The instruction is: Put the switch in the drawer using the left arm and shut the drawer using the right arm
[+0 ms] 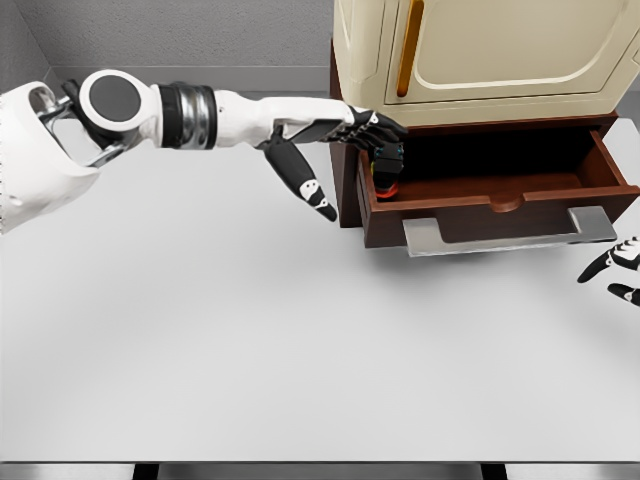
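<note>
From where I stand, the left hand (372, 138) reaches out over the left end of the open drawer (500, 190), its arm stretched nearly straight across the white surface (250, 340) from the left. The fingers (385, 128) stretch out over the switch (387, 168), a small dark thing with a flash of red at its lower end, and they have let go of it (the thumb sticks out apart, pointing down toward the surface outside the drawer). The switch is directly beneath those fingers with its long axis roughly upright, already inside the drawer's left corner, close against the side wall; whether it touches the drawer floor I cannot tell.

The right hand (615, 268) shows only at the right edge, low and near the drawer's grey handle (508, 232) but apart from it, fingers loose and holding nothing. It is plainly the nearer hand for pushing the drawer front (500, 212) back under the cream cabinet (480, 55).
</note>
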Controlling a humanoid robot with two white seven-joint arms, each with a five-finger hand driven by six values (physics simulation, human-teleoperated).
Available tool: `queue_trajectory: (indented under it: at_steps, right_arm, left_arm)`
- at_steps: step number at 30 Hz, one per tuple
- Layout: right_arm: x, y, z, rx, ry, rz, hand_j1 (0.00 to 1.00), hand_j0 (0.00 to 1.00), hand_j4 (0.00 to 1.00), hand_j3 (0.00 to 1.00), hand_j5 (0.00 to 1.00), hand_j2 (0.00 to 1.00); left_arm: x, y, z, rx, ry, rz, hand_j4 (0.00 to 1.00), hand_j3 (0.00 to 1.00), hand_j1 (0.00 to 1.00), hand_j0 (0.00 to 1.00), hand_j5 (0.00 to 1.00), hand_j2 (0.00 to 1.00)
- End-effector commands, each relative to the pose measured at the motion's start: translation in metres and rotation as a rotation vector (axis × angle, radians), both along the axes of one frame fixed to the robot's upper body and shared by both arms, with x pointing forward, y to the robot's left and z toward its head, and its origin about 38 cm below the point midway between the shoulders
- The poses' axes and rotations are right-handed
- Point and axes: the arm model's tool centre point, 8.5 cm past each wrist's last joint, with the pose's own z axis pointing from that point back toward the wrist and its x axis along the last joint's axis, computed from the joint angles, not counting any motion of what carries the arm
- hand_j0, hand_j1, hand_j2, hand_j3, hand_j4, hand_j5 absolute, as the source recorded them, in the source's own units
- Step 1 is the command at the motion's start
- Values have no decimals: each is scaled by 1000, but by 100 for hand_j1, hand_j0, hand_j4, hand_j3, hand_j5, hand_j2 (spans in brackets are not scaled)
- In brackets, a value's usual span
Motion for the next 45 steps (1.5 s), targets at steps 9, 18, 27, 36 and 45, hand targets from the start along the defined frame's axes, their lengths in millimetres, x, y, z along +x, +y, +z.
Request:
queue_trajectory:
  at_steps: [9,18,27,36,45]
  right_arm:
    - [0,0,0,6,5,-2,56,56,56,56,56,56]
    - [0,0,0,7,3,-1,56,56,56,56,56,56]
    - [0,0,0,6,5,-2,56,56,56,56,56,56]
    - [0,-1,0,7,4,-2,54,54,54,54,54,54]
    - [-1,1,2,67,3,1,51,51,51,51,51,51]
  left_arm:
    - [3,-8,-9,3,18,-3,100,100,100,100,100,100]
    - [-5,-28,-8,-8,17,-55,100,100,100,100,100,100]
    - [-10,-38,-3,-13,13,-88,100,100,100,100,100,100]
    - [-65,5,35,-74,-157,-298,100,100,100,100,100,100]
    - [-68,150,55,-320,-120,-50,100,100,100,100,100,100]
